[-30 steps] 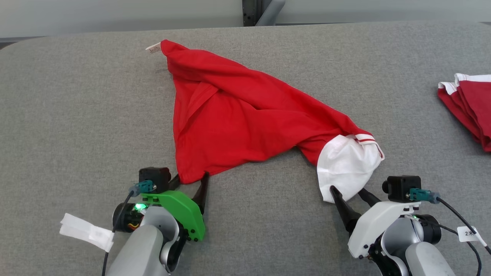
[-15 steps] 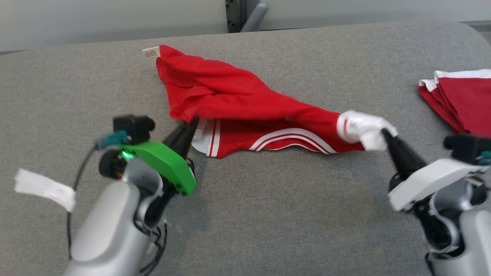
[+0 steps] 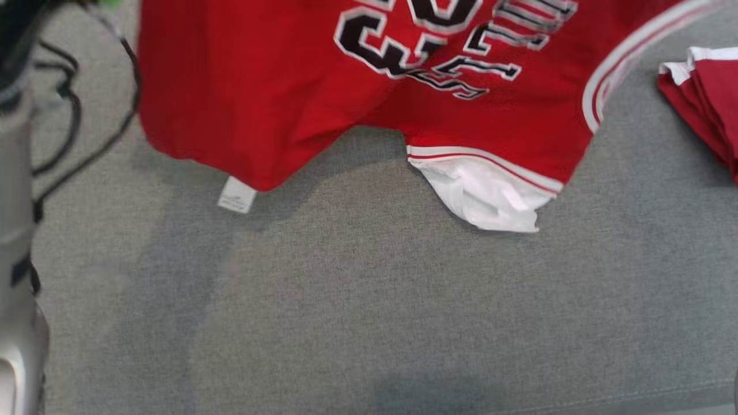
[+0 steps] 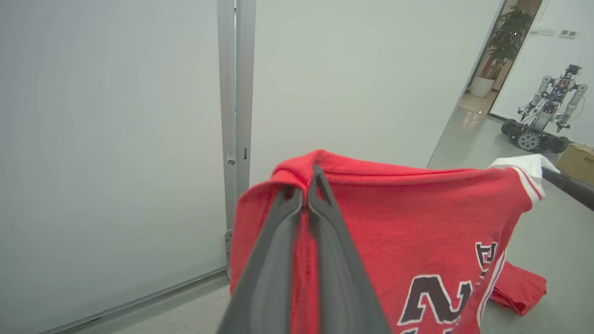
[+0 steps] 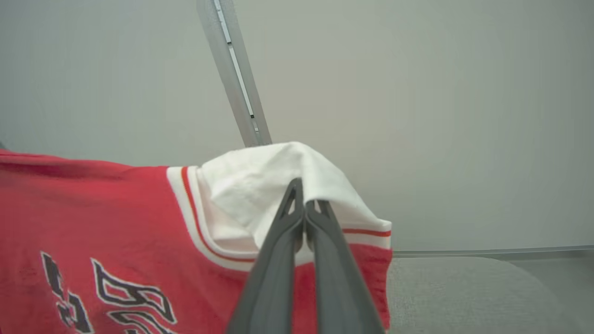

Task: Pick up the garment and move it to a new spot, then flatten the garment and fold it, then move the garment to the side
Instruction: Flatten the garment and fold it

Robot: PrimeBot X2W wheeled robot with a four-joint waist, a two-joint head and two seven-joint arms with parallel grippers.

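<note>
The garment (image 3: pixel 259 104), a red jersey with black-and-white lettering, hangs in the air over the grey table (image 3: pixel 369 317). Its white sleeve (image 3: pixel 484 196) and a small label (image 3: pixel 236 195) dangle lowest. In the left wrist view my left gripper (image 4: pixel 308 185) is shut on a red top corner of the garment (image 4: pixel 417 222). In the right wrist view my right gripper (image 5: pixel 301 195) is shut on the other white sleeve (image 5: pixel 260 181), with the garment (image 5: pixel 93 208) stretched away to the left. The pale left forearm (image 3: pixel 14 230) and its cables stand at the head view's left edge.
A second red-and-white garment (image 3: pixel 703 104) lies folded at the table's right side, also seen as a folded garment (image 4: pixel 519 287) in the left wrist view. Pale wall panels stand behind the table. Another robot (image 4: pixel 543 111) stands far off on the floor.
Both grippers, shut on the garment half a second ago, have raised it off the table and spread it between them. The head camera has tilted, so the grippers have left its view.
</note>
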